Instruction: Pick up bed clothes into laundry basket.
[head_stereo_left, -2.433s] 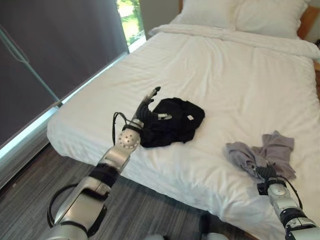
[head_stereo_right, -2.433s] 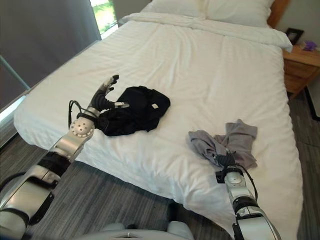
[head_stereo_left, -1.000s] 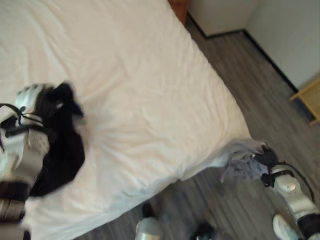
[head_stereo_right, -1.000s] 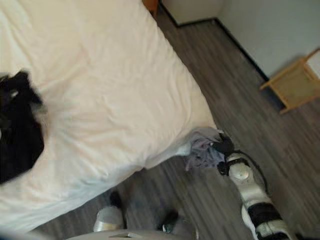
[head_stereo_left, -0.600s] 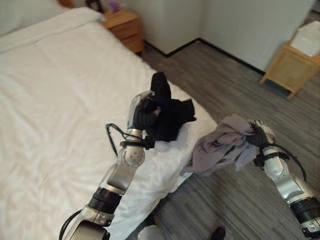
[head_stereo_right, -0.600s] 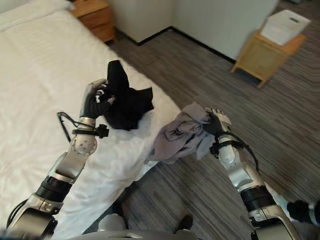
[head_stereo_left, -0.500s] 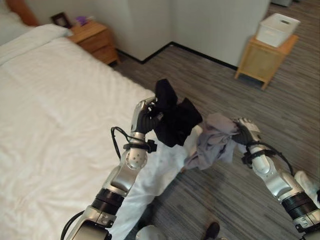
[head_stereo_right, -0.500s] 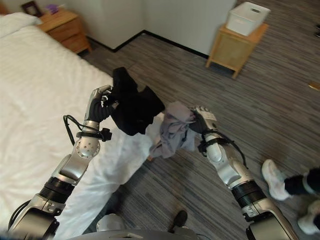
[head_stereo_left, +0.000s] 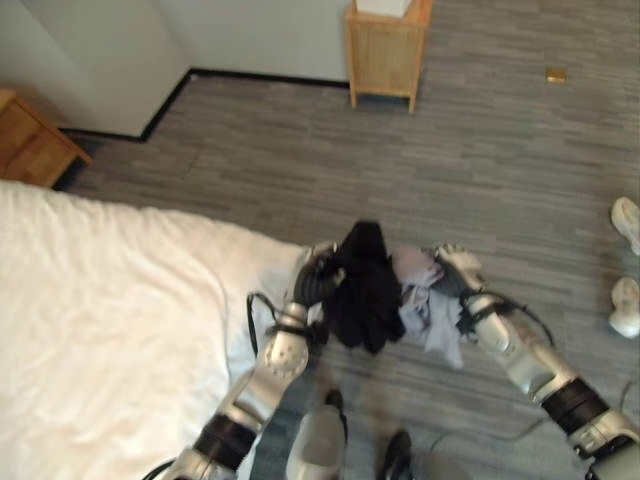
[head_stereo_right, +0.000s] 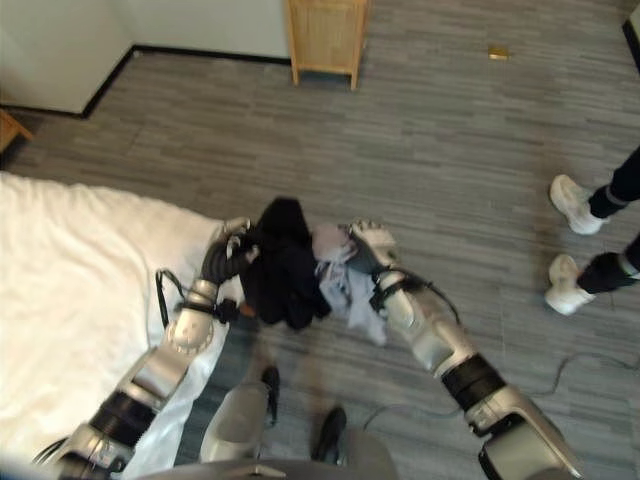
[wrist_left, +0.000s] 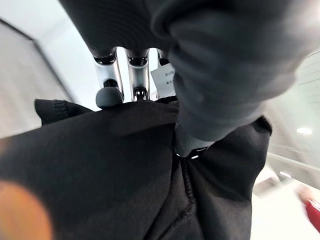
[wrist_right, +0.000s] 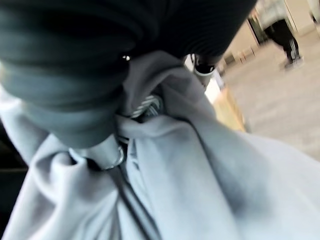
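The left hand (head_stereo_left: 318, 277) is gripping the black garment (head_stereo_left: 365, 290), fingers curled round it; the right hand (head_stereo_right: 367, 245) is clutching the grey garment (head_stereo_right: 345, 285) — its fingers are largely buried in cloth. Both garments are hanging touching, above the floor (head_stereo_left: 480, 170) beside the bed (head_stereo_left: 100, 330). A person's shoes (head_stereo_right: 570, 240) — legs cut off — are standing nearby.

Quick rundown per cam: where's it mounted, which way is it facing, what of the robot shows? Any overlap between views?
Left/right eye views: head stereo pair, looking down at floor and bed corner; both arms show.
Left wrist view: along the left robot hand, its fingers curled on the black garment.
Right wrist view: along the right robot hand, gripping the grey garment.
Shared: both garments appear in the eye views too; a person's shoes show at right.
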